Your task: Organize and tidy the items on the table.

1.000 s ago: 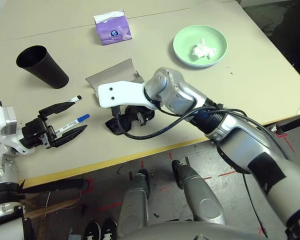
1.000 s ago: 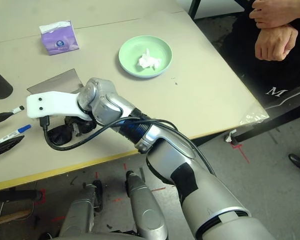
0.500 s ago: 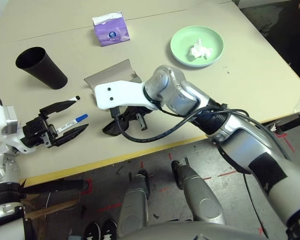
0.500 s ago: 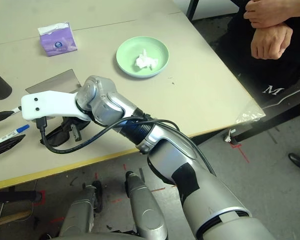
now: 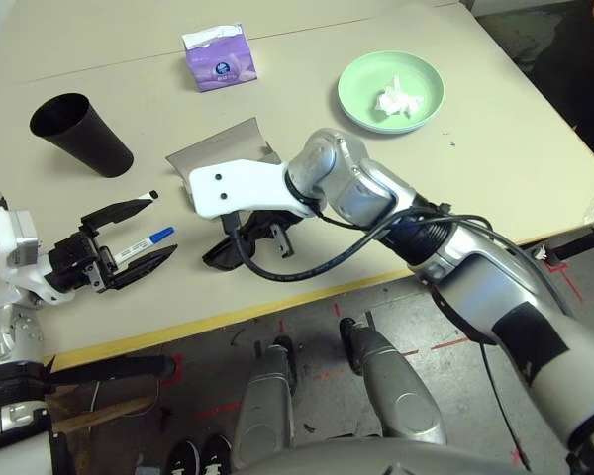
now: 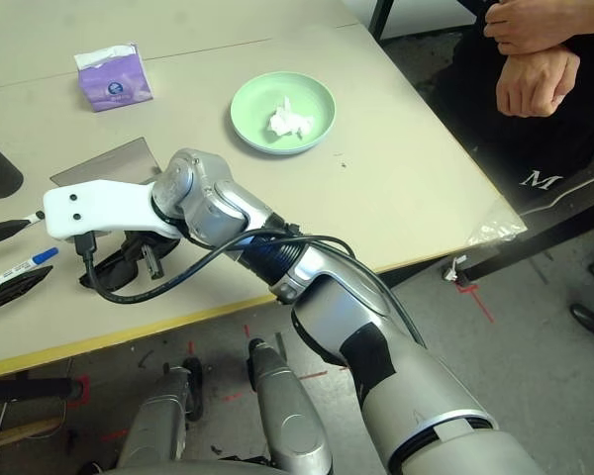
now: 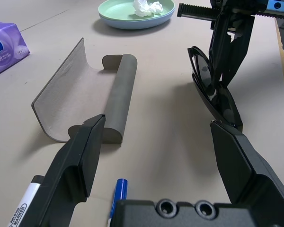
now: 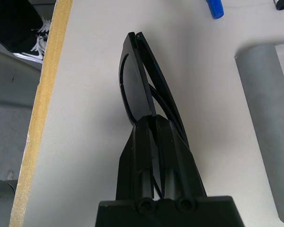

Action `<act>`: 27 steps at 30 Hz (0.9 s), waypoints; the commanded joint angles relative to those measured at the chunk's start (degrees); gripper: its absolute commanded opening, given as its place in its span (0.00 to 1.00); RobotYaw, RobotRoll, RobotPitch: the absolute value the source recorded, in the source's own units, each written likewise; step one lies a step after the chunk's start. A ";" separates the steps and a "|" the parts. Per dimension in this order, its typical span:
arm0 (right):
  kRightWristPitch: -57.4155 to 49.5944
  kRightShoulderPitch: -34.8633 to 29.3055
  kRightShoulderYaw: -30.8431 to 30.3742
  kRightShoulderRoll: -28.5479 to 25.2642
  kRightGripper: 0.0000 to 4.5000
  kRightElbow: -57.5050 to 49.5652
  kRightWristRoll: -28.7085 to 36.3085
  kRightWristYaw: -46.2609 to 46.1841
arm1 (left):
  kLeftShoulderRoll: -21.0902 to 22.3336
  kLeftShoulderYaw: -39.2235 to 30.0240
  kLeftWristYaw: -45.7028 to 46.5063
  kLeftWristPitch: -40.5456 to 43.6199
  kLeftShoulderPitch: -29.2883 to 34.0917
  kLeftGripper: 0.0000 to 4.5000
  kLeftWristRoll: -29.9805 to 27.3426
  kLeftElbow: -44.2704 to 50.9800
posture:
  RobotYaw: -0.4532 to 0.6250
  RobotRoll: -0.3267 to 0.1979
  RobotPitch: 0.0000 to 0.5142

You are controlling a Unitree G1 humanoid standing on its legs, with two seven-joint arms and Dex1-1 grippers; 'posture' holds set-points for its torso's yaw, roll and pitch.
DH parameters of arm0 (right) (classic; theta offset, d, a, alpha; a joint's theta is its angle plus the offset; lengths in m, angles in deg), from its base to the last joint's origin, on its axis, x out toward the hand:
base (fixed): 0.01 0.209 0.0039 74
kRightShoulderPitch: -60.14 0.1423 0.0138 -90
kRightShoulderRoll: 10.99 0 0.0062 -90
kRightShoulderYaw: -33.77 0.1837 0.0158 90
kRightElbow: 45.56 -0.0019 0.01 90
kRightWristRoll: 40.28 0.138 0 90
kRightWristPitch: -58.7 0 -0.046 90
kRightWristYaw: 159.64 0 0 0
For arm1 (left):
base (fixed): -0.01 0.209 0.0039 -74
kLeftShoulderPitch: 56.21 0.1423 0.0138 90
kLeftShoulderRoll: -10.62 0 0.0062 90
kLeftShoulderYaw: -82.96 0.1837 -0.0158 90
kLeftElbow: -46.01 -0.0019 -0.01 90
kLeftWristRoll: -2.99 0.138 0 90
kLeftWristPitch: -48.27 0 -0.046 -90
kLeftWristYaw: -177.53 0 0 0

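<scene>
Pinching folded black sunglasses point(image 8: 135, 80) edge-up: right gripper point(image 8: 154, 125) closed on lens.

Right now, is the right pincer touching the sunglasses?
Touching. In the right wrist view the right pincer has both fingers shut on the black sunglasses; the left wrist view shows the same pinch.

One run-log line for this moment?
right gripper: shut on black sunglasses | left gripper: open, idle | grey glasses case: open, beside sunglasses
</scene>
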 commanded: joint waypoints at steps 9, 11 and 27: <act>5.54 4.19 0.76 -1.04 0.00 11.54 -0.43 4.60 | -1.03 0.14 0.06 0.08 1.46 1.00 0.00 0.85 | 0.29 0.62 0.56; 6.12 4.57 1.02 -0.86 0.00 12.44 -0.51 4.96 | -1.09 0.11 0.15 0.12 1.67 1.00 -0.06 1.11 | 0.29 0.62 0.56; 9.93 6.20 2.55 1.42 0.00 18.27 -1.62 4.02 | -1.49 -0.12 1.82 1.08 3.66 1.00 -0.29 4.40 | 0.30 0.62 0.57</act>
